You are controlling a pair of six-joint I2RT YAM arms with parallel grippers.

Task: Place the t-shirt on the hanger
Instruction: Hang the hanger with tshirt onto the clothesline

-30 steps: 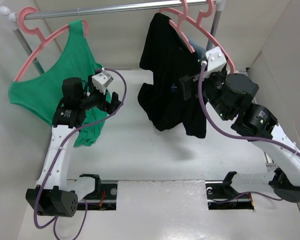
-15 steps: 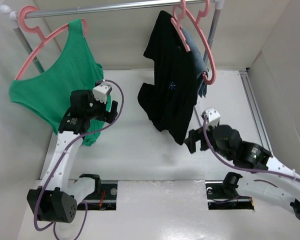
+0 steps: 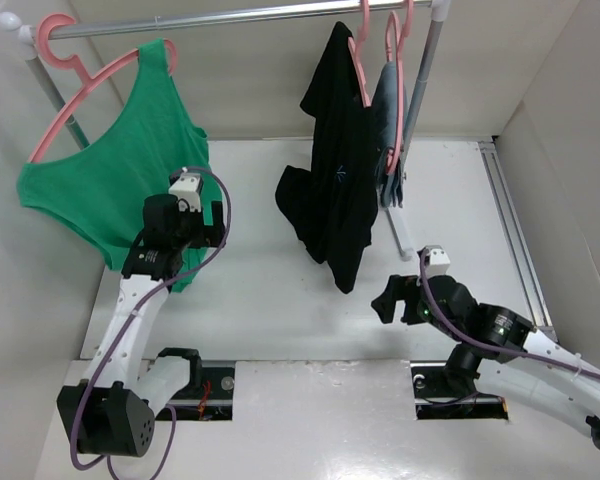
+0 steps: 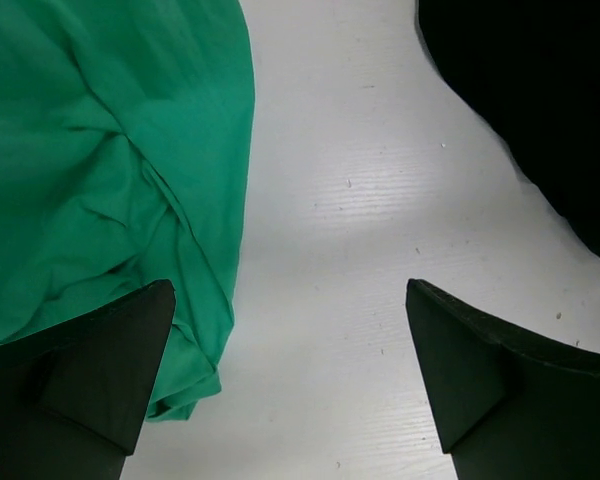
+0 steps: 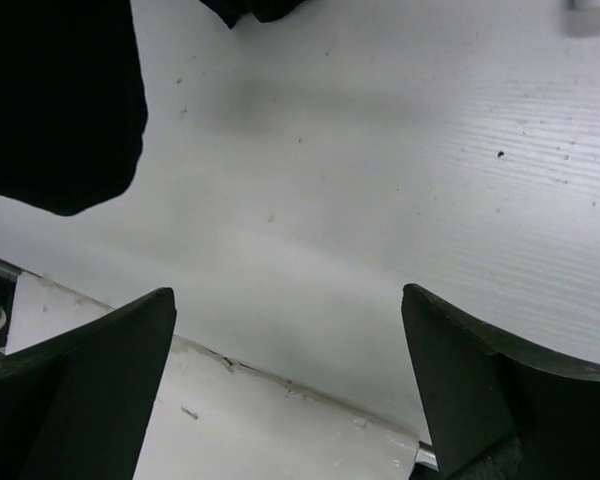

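The black t-shirt point(image 3: 335, 190) hangs from the salmon-pink hanger point(image 3: 357, 50), whose hook sits on the rail point(image 3: 230, 17). Hanger and shirt are turned almost edge-on to the top camera. My right gripper point(image 3: 388, 300) is open and low over the table, below and right of the shirt's hem and apart from it. Its wrist view shows the shirt's hem point(image 5: 60, 100) at upper left and nothing between the gripper point(image 5: 290, 385). My left gripper point(image 3: 213, 222) is open, left of the shirt. In its wrist view the gripper point(image 4: 290, 375) is empty, with the shirt point(image 4: 540, 100) at upper right.
A green tank top point(image 3: 120, 170) hangs on another pink hanger point(image 3: 75, 90) at the rail's left, its hem point(image 4: 100, 180) beside my left fingers. Blue-grey denim point(image 3: 385, 110) hangs on a further pink hanger just right of the t-shirt. White walls enclose the table point(image 3: 270, 290).
My right arm has drawn back from the t-shirt, down toward the near edge. The hanger and shirt have swung edge-on. My left arm has pulled slightly back and left.
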